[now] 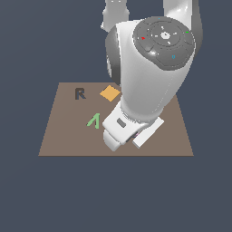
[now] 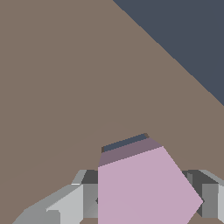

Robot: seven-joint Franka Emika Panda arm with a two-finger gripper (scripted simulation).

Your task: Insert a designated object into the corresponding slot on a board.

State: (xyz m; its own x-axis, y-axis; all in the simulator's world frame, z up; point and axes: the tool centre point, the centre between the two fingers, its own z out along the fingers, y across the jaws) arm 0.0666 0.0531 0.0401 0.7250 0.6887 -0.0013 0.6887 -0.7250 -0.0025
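Wrist view: the pink pentagon block (image 2: 144, 188) fills the space between the 2 grey fingers (image 2: 87, 194) of the gripper (image 2: 146, 199), whose jaws are clenched on its sides. Just beyond its far edge, a dark sliver of the pentagon slot (image 2: 124, 143) shows in the brown board (image 2: 65, 78). Exterior view: the arm's white bulk (image 1: 149, 77) hides block and slot (only the hand's casing is visible). It alone shows the R-shaped cut-out (image 1: 79, 94), the orange diamond (image 1: 110, 93) and a green letter-like piece (image 1: 94, 121). Plain dark blue-grey surrounds the board.
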